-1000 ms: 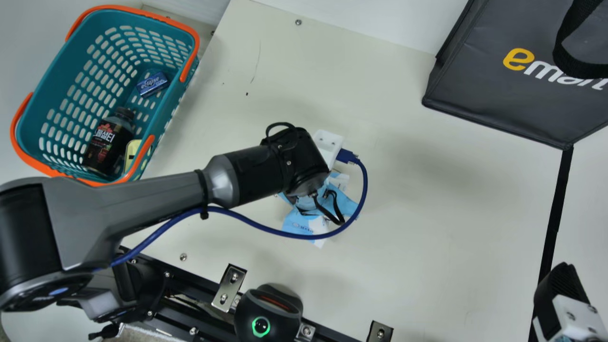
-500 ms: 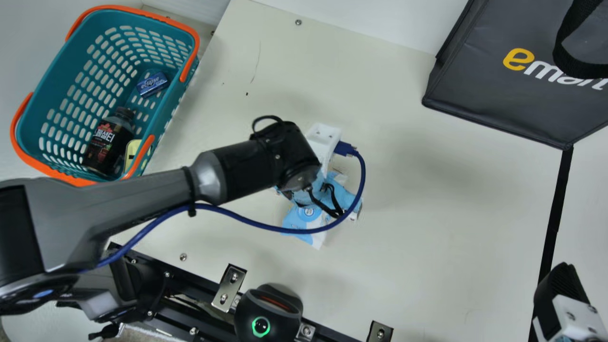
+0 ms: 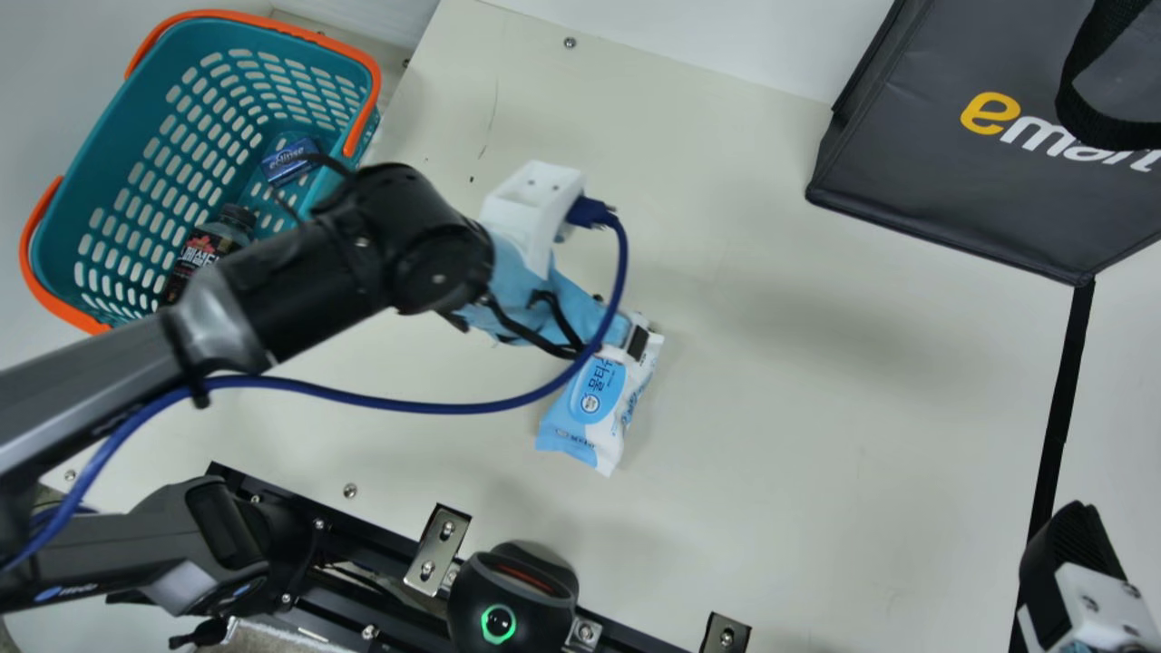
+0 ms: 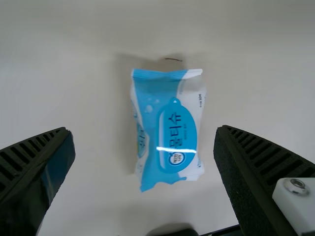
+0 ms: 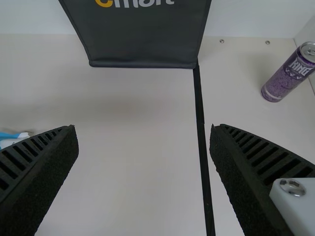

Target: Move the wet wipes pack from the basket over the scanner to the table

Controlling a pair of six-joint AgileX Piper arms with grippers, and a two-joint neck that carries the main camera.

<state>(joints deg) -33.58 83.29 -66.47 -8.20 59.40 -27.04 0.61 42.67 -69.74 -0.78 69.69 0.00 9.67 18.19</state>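
wet wipes pack [image 3: 594,408] | long axis slanted, near end seemingly toward scanner [image 3: 517,594] | left jaws, right jaws apart

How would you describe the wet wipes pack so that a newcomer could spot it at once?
On the cream table, look between the teal basket and the dark bag. The wet wipes pack is the soft, crimped-ended packet in blue and white, lying outside the basket, unlike the dark bottle in it.

L wrist view: wipes pk [image 4: 170,125] on tbl [image 4: 74,88], blk fingers [image 4: 261,167] apart.
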